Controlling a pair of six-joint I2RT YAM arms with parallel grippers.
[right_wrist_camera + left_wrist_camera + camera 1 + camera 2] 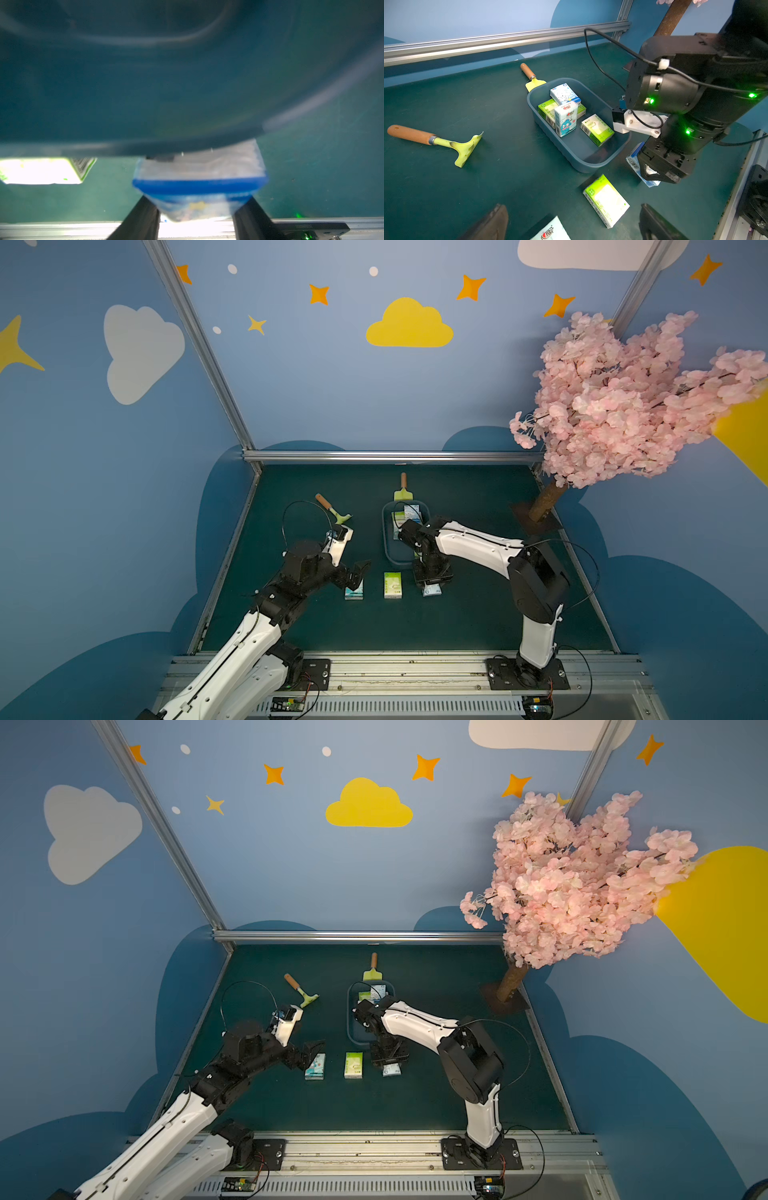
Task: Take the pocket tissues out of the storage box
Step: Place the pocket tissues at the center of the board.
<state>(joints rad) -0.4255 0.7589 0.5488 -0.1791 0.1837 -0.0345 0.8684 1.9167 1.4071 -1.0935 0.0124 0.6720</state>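
The dark slate-blue storage box sits mid-table, and several pocket tissues lie in it, among them an upright light blue one and a green one. Just in front of the box, my right gripper points down, half open around a blue-edged packet low over the table. A green packet and a light blue packet lie on the table. My left gripper hovers open above the light blue one.
A yellow-green toy scraper lies left of the box. A toy trowel lies against the box's far end. A pink blossom tree stands at the back right corner. Aluminium rails edge the table.
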